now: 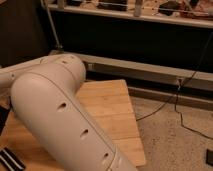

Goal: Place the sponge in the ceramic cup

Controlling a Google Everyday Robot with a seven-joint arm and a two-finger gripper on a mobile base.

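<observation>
My white arm (60, 115) fills the left and middle of the camera view, its big upper link running from the bottom centre up to the elbow. The gripper is out of view, somewhere past the left edge behind the arm. The sponge and the ceramic cup are both hidden or out of view. To the right of the arm, bare boards of the wooden table (107, 105) show.
A black-and-white striped cloth (9, 160) lies at the table's bottom-left corner. Behind the table stands a dark shelf unit (135, 35) with a metal rail. Black cables (186, 117) run over the speckled floor on the right, near a small dark object (210, 156).
</observation>
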